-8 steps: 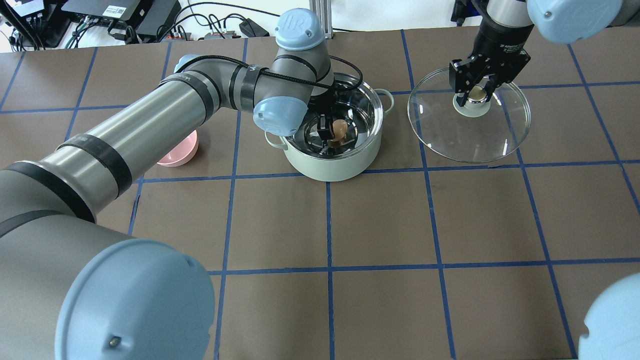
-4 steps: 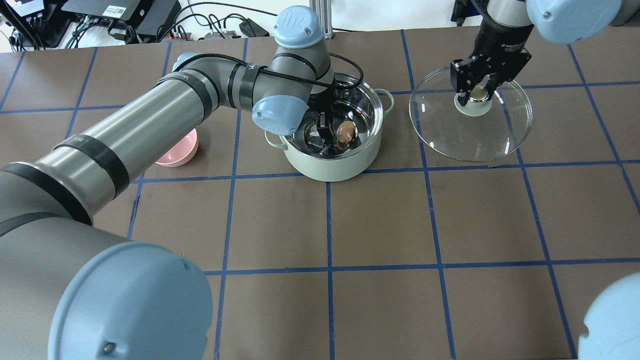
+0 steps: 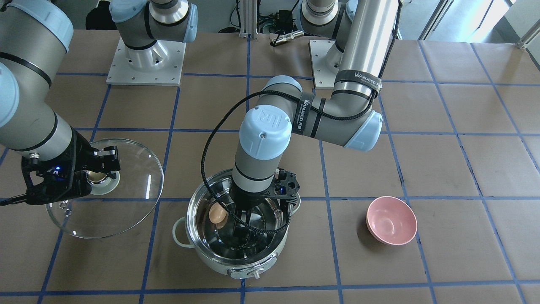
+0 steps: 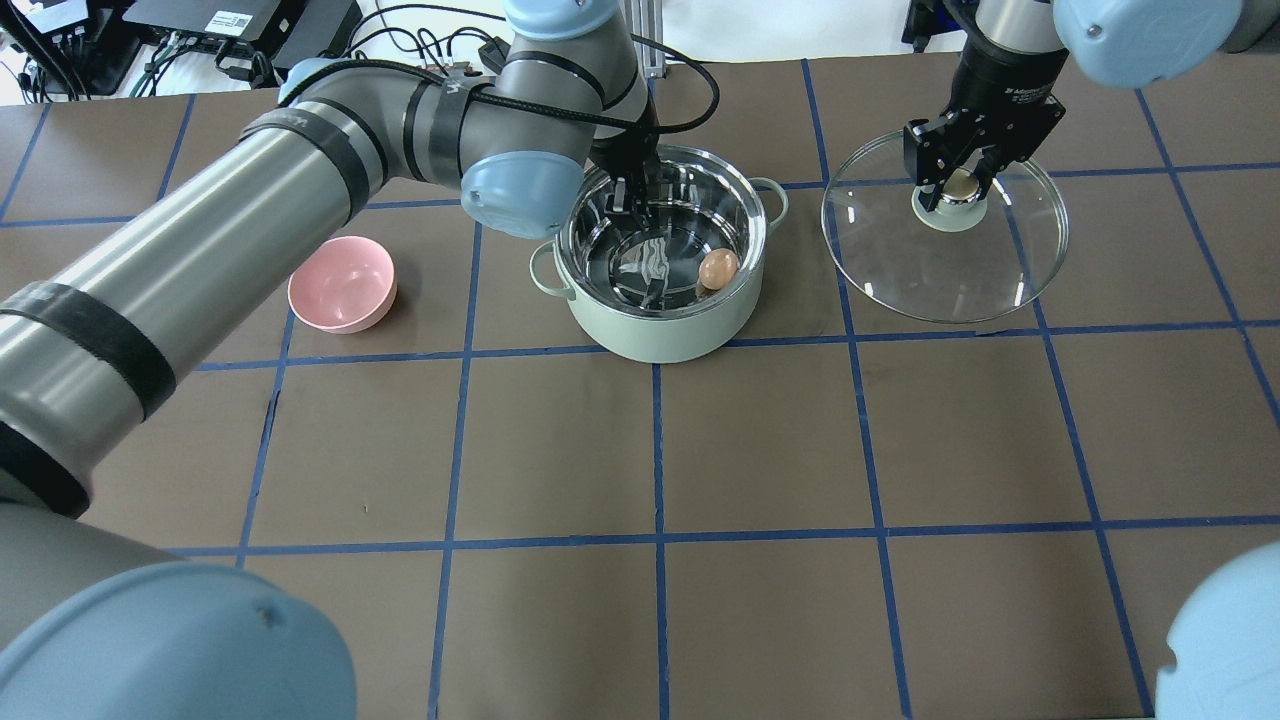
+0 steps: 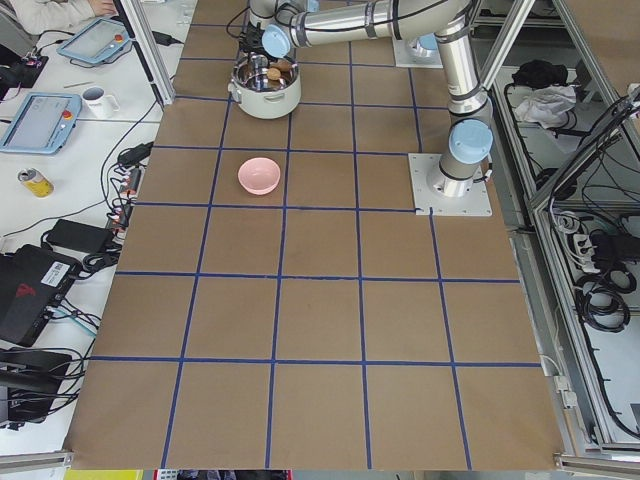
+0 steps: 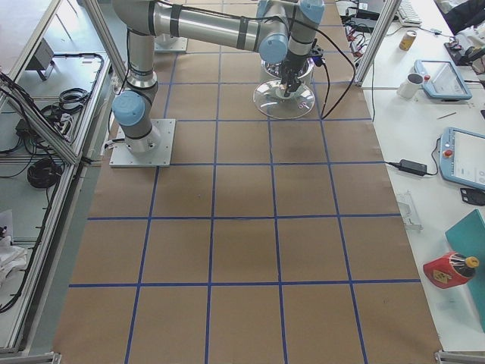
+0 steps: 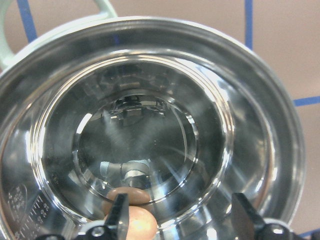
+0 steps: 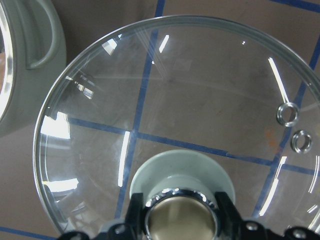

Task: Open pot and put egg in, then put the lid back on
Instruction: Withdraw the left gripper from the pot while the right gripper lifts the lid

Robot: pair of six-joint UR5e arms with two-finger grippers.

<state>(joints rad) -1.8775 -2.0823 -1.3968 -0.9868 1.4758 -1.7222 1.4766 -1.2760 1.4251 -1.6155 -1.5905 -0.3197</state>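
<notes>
The mint-green pot [image 4: 660, 345] stands open on the table. The tan egg [image 4: 719, 269] lies loose inside it against the right wall; it also shows in the front view [image 3: 217, 214] and the left wrist view [image 7: 141, 226]. My left gripper [image 4: 640, 198] hangs open and empty over the pot's far half, its left finger [image 7: 120, 216] just beside the egg in the wrist view. My right gripper [image 4: 958, 185] is shut on the beige knob [image 8: 181, 216] of the glass lid [image 4: 945, 270], to the right of the pot. The lid is clear of the table.
A pink bowl [image 4: 342, 284] sits left of the pot, right of it in the front view [image 3: 391, 220]. The pot's right loop handle [image 8: 42, 37] is close to the lid's rim. Brown table with blue tape grid; cables and boxes along the far edge.
The egg has left my left gripper and rolled to the pot's right wall. The left gripper has risen and drawn back toward the far rim. The right gripper and lid shifted slightly.
</notes>
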